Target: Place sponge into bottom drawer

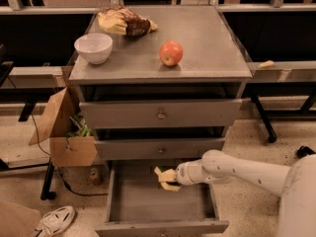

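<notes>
1. I see my gripper clamped on the sponge, above the open bottom drawer.
2. The middle drawer juts just above it.
3. An apple and a bowl sit far above.

You have three grey metal drawers in the cabinet; one of them, the deep bottom drawer, stands pulled out. On top you can count one round red apple, one white ceramic bowl and one crinkled yellow-and-brown snack bag. On the floor there is one brown cardboard box and one white sneaker. One gripper hangs over the bottom drawer.
</notes>
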### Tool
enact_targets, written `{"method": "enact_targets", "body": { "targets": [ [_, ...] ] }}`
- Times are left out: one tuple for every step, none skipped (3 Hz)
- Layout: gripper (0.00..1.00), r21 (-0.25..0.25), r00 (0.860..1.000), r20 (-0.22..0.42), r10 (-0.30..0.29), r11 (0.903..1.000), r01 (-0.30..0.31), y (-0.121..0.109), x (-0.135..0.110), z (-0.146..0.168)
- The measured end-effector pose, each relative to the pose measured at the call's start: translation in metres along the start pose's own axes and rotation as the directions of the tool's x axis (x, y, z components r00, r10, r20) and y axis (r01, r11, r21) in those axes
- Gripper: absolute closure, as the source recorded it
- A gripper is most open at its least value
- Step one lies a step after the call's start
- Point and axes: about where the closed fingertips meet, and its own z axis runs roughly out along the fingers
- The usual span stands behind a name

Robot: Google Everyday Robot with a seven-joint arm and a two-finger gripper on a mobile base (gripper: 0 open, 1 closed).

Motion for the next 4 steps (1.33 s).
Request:
{"method": "enact_targets", "body": {
  "targets": [
    [1.0,0.006,0.999,0.0,0.053,0.9986,-0.053,-0.053,0.003,0.059],
    [1.0,0.016,0.995,-0.032,0.096,0.9953,-0.095,-0.095,0.016,0.112],
    [0.81,-0.007,0.992,-0.064,0.108,0.994,-0.109,-0.12,0.027,0.145],
    [0.58,-0.032,0.993,-0.081,0.091,0.9951,-0.094,-0.127,0.031,0.159]
  ]
}}
